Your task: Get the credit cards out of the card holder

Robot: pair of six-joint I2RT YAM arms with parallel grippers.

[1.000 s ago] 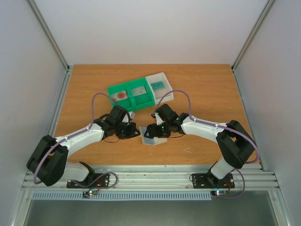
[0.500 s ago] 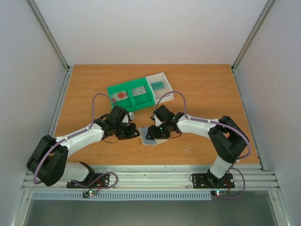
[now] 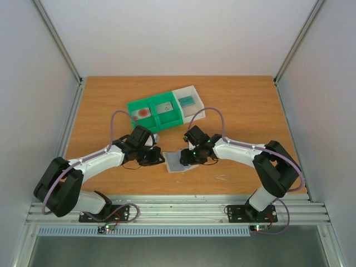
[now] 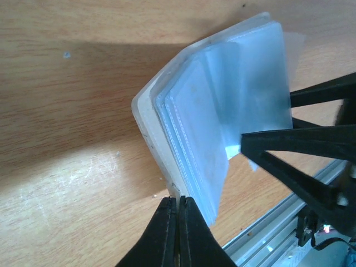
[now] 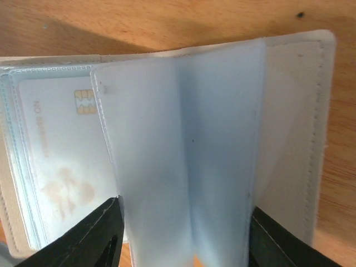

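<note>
Your left jaws are clenched on the edge of the card holder (image 4: 147, 130) on the surface; your right jaws stand apart astride its clear sleeve (image 5: 183, 156); the chip card (image 5: 55, 156) lies outside them, in the next pocket, long axis along their reach

The only lettering I can make out is on the white card (image 5: 55, 161) tucked in a clear sleeve (image 5: 183, 167) of the card holder (image 5: 311, 139), in my right wrist view. At 9 o'clock from its gold chip (image 5: 83, 102), a pale line of print runs down toward 6 o'clock. It seems to start with "NO"; the rest is too faint to read. A blurred orange mark (image 5: 62, 192) sits at 6 o'clock from the chip, illegible. Nothing else can be read.
</note>
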